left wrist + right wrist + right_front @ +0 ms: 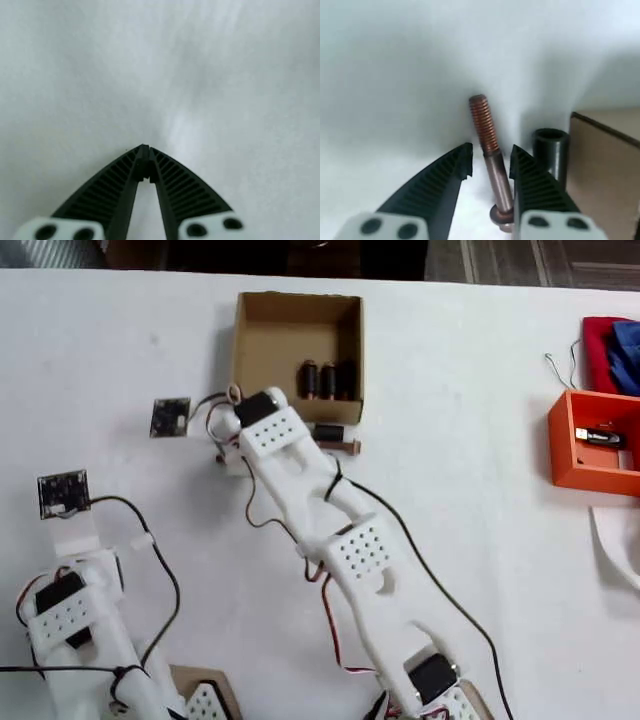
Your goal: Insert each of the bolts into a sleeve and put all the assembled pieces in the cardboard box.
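Just beside the cardboard box (290, 340) | right gripper (490, 156) spread open, bolt (483, 120) lying between its fingers, sleeve (551, 150) right next to it | assembled pieces (326, 380) sitting in the box | left gripper (144, 151) pinched closed over the table (160, 60)

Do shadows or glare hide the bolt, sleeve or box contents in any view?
Right wrist view: only soft shadow on the table behind the bolt and sleeve, both readable. Left wrist view: a bright streak on the table beyond the claw hides nothing. High view: even light; the cardboard box interior is readable.
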You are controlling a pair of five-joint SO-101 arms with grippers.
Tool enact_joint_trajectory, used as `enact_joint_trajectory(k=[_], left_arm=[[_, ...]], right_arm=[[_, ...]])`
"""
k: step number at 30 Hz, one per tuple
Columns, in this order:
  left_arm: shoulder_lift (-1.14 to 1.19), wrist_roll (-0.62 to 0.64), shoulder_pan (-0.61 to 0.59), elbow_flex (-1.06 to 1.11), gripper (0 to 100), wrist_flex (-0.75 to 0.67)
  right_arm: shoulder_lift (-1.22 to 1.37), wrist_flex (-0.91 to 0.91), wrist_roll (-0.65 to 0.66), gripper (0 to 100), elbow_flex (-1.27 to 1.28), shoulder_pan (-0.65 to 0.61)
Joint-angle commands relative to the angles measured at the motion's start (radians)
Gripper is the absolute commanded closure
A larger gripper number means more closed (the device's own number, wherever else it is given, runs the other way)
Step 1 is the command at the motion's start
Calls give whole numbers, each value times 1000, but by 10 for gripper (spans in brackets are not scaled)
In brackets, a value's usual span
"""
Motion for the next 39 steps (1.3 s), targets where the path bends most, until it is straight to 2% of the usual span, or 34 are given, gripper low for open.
enact_joint_trajectory(k=[1,7,11,17,25,39], left_arm=[[-15,11,-6,-30,972,-14],[-15,11,-6,-30,971,-14],[-15,11,-6,-30,971,-14],[-15,11,-6,-30,972,-14],[-15,11,-6,-30,972,-14],[-15,11,-6,-30,970,-14]], right_arm=[[-28,85,11,883,-5,12],[-145,226,11,883,-5,-5],[-242,237,11,880,-5,-24],[-257,79,2,880,14,-19],[-113,-96,6,882,23,5],[-74,-156,11,882,23,50]])
